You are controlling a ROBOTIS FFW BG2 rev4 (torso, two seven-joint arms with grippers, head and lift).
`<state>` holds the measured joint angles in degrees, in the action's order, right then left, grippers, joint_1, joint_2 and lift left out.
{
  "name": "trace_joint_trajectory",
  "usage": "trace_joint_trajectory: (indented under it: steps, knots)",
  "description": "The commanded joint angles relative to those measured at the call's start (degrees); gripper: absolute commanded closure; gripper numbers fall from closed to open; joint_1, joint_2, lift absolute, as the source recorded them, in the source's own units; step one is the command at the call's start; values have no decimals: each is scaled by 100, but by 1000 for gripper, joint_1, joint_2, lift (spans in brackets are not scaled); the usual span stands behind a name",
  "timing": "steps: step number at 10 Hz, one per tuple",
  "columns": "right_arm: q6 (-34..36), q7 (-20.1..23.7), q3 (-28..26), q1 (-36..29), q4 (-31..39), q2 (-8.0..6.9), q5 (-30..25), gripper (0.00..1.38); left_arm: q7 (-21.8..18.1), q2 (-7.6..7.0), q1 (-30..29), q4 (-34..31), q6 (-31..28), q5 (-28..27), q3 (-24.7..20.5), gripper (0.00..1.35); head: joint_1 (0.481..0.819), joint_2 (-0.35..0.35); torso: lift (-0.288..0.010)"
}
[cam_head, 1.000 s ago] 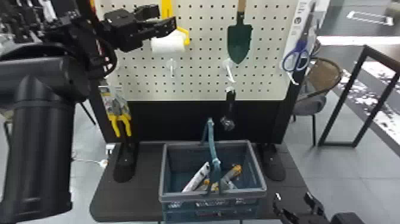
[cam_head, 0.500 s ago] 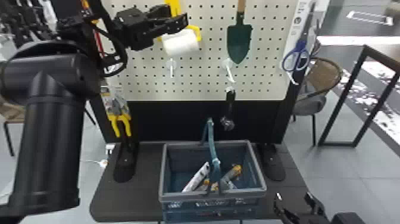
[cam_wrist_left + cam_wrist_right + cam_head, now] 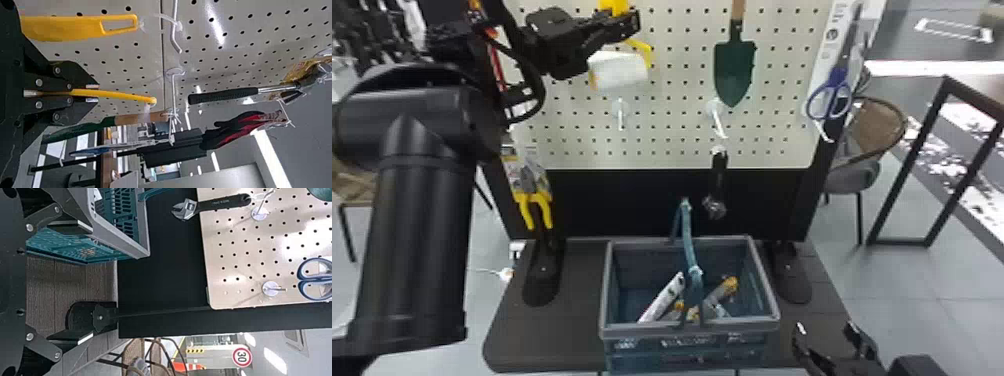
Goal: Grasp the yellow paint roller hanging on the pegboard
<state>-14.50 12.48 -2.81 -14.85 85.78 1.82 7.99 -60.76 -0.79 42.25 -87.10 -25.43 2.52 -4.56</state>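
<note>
Left jaws clamped shut on the thin yellow handle of the yellow paint roller (image 3: 618,69). It's high on the pegboard (image 3: 672,125), left of the green trowel (image 3: 733,65), handle end near a hook (image 3: 175,37). Right jaws wide open, holding nothing, low at the table's (image 3: 547,335) front-right corner beside the basket (image 3: 682,327).

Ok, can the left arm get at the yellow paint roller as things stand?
Looks like yes: the left gripper is at the pegboard, fingers closed on the handle of the yellow paint roller.
</note>
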Motion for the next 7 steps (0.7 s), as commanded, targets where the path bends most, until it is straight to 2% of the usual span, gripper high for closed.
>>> trace_joint_trajectory:
  steps: [1,7]
  knots:
    - [-9,0,0,0,0,2,1,343,3,9,-6,0,11,12,-9,1150,549,0,-100]
    - [-9,0,0,26,-27,2,1,343,11,44,-59,0,29,82,-62,1150,549,0,-100]
